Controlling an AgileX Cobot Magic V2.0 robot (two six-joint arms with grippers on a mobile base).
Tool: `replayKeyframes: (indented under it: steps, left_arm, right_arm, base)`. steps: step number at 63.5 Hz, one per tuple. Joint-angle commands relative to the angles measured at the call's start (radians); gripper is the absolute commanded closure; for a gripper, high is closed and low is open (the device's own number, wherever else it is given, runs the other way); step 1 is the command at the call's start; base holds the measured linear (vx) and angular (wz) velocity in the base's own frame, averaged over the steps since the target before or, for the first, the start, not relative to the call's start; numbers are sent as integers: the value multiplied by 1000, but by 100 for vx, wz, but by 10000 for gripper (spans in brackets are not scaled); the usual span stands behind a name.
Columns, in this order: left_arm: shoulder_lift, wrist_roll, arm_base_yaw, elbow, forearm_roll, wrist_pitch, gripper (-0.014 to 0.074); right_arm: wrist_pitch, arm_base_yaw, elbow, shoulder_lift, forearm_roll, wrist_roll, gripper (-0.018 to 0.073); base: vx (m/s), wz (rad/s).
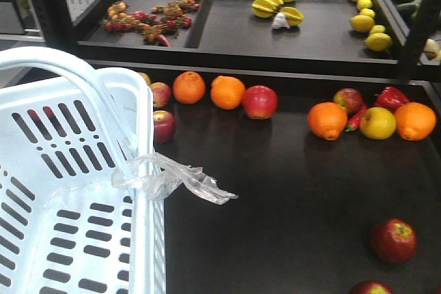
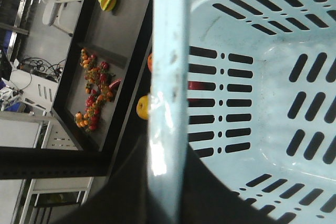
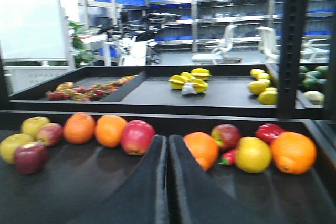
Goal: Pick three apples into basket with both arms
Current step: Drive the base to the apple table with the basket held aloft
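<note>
Basket handle (image 2: 168, 77) masks left end effector (image 2: 170, 187): state indeterminate. Right end effector (image 3: 168, 171) closed, empty. One dark red apple (image 1: 393, 240) visible whole; second apple (image 1: 371, 287) cropped.

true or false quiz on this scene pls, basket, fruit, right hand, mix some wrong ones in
1. The visible part of the basket holds no apples. True.
2. The right hand is wide open around an apple. False: the right hand is shut, its fingers together with nothing between them.
3. A clear plastic scrap hangs over the basket's rim. True.
4. The star fruit lie inside the basket. False: the star fruit lie on the upper shelf.
5. Two dark red apples lie outside the basket, well off to its right in the front view. True.
</note>
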State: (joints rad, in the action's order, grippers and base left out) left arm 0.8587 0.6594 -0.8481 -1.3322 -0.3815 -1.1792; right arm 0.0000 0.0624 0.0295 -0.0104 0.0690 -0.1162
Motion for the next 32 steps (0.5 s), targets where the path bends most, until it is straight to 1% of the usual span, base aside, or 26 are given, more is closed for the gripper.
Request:
replayKeyframes:
  steps: [1,32]
  left_arm:
    - [-1,-16,-1,-27,-19,84,603]
    - [-1,-16,-1,-27,-19,84,603]
  right_arm:
    - [-72,-2,13,-10,5,1,568]
    - [-73,-2,13,-10,5,1,568]
  base:
    - [8,-33]
    - [7,-29]
